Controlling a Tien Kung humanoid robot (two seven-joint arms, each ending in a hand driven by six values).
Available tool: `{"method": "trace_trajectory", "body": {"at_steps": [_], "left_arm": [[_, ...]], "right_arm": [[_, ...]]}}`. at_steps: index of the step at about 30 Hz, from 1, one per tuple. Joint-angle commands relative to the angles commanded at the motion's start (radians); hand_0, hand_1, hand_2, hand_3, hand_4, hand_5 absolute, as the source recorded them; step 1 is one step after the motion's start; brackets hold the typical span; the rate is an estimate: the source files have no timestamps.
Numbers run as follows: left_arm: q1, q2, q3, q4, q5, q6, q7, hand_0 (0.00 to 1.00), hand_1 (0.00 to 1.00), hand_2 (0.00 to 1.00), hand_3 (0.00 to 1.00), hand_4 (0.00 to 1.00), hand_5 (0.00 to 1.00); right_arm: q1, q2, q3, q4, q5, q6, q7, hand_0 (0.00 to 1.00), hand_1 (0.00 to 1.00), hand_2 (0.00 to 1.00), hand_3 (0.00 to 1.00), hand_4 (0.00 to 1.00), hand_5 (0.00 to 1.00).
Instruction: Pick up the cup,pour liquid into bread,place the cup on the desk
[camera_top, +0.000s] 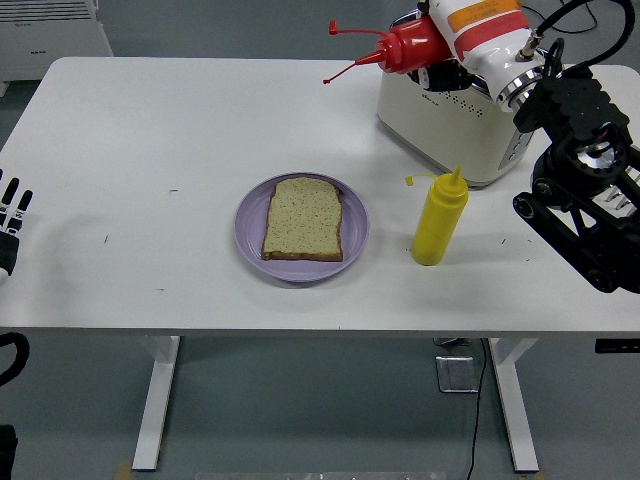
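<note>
**Red bottle aloft, bread waiting**

The white worktop (150, 130) is smooth and matte. A cream toaster (440, 125) with chrome trim sits far right. The right hand (445, 68) grips a red squeeze bottle (410, 47), tipped sideways, nozzle left, well above and beyond the bread (303, 219). To pour well, I'd bring the nozzle over the slice before tipping further. The speckled bread lies flat on a round lilac plate (250, 225); a yellow bottle (440, 217) stands near. The left hand (10, 215) rests open at the left edge.
</note>
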Motion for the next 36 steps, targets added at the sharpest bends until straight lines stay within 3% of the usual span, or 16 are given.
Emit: {"method": "trace_trajectory", "body": {"at_steps": [3, 12, 15, 21, 26, 31, 34, 36], "left_arm": [[-0.001, 0.000, 0.002, 0.000, 0.000, -0.001, 0.000, 0.777, 0.728, 0.725, 0.659, 0.521, 0.927], [0.005, 0.000, -0.006, 0.000, -0.001, 0.001, 0.001, 0.777, 0.728, 0.724, 0.660, 0.521, 0.927], [0.005, 0.000, -0.007, 0.000, -0.001, 0.001, 0.000, 0.777, 0.728, 0.724, 0.660, 0.521, 0.927], [-0.003, 0.000, -0.003, 0.000, -0.001, -0.001, 0.000, 0.777, 0.727, 0.725, 0.660, 0.522, 0.928], [-0.002, 0.000, -0.009, -0.001, -0.001, 0.000, 0.000, 0.777, 0.727, 0.726, 0.659, 0.521, 0.929], [-0.001, 0.000, -0.010, 0.000, -0.001, 0.000, 0.000, 0.777, 0.727, 0.725, 0.659, 0.522, 0.929], [-0.002, 0.000, -0.009, 0.000, -0.001, 0.000, 0.000, 0.777, 0.727, 0.725, 0.659, 0.522, 0.929], [-0.002, 0.000, -0.009, 0.000, -0.001, 0.000, -0.001, 0.777, 0.727, 0.725, 0.659, 0.521, 0.929]], "right_arm": [[0.005, 0.005, -0.068, -0.006, 0.000, 0.011, 0.000, 0.120, 0.083, 0.185, 0.293, 0.842, 0.317], [0.019, -0.014, 0.079, 0.000, 0.000, 0.009, -0.012, 0.128, 0.089, 0.194, 0.300, 0.816, 0.299], [0.027, -0.010, 0.037, -0.007, 0.000, 0.014, -0.012, 0.128, 0.089, 0.194, 0.300, 0.816, 0.299], [0.046, 0.015, -0.149, -0.030, 0.000, 0.036, -0.009, 0.129, 0.090, 0.195, 0.300, 0.810, 0.297], [0.042, 0.011, -0.081, -0.026, 0.000, 0.029, -0.015, 0.130, 0.090, 0.196, 0.302, 0.806, 0.294], [0.012, 0.010, 0.051, -0.012, 0.000, -0.026, -0.019, 0.130, 0.090, 0.195, 0.302, 0.802, 0.289], [-0.010, 0.012, 0.109, -0.001, 0.000, -0.083, -0.016, 0.130, 0.090, 0.195, 0.302, 0.802, 0.289], [-0.042, 0.009, 0.157, 0.023, 0.075, -0.143, 0.011, 0.129, 0.090, 0.197, 0.303, 0.802, 0.294]]}}
